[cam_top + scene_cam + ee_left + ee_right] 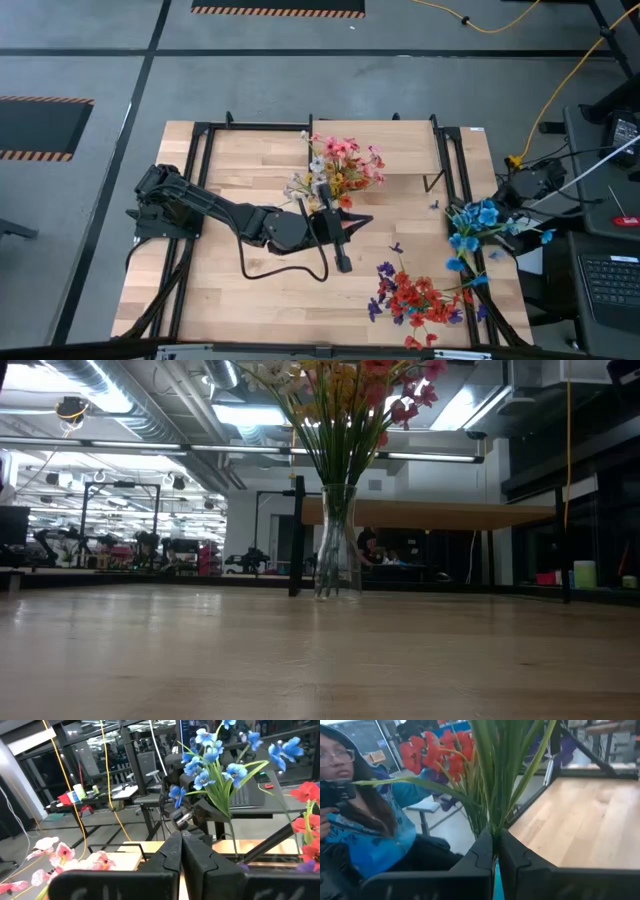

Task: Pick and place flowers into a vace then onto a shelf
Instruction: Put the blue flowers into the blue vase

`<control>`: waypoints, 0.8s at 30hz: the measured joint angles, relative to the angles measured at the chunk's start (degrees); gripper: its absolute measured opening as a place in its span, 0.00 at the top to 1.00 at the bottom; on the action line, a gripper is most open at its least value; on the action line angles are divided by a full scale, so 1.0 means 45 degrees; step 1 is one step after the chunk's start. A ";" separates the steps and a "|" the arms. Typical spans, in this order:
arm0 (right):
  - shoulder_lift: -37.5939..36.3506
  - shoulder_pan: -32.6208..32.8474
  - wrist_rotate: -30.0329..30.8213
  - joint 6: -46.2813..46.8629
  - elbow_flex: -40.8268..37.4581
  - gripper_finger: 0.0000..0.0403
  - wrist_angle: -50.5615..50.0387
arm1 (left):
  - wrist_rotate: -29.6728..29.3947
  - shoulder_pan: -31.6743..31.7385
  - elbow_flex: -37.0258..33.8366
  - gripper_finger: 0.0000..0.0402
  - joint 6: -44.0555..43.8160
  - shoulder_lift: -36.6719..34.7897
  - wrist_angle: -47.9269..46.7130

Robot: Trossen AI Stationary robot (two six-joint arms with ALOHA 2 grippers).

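A clear glass vase (337, 540) stood on the table (250, 290), just in front of the shelf (410, 150), and it already held a bunch of pink, white and yellow flowers (335, 165) on long green stems. The left gripper (340, 255) was high over the table, near the vase on the side away from the shelf; its two dark fingers (167, 855) were pressed together and held nothing. The right gripper (495, 852) was far from the vase, at the right edge of the table, and its jaws were closed tight on the green stems of a blue spray (478, 225). Red and purple flowers (415, 298) stood upright, well apart from the vase, toward the front right corner. Behind the red blooms a person (365, 815) in a blue top sat beside the table.
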 joint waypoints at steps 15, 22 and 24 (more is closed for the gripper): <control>0.0010 0.0010 0.0023 -0.0694 -0.1899 0.99 0.3083 | 0.0018 -0.0015 0.0000 0.99 0.0000 0.0000 -0.0085; 0.0010 0.0010 0.0026 -0.0768 -0.1899 1.00 0.3046 | 0.0022 -0.0015 0.0000 0.99 0.0000 0.0000 -0.0165; 0.0023 0.0010 0.0024 -0.0788 -0.1899 1.00 0.3041 | 0.0024 -0.0015 0.0000 0.99 0.0000 0.0000 -0.0163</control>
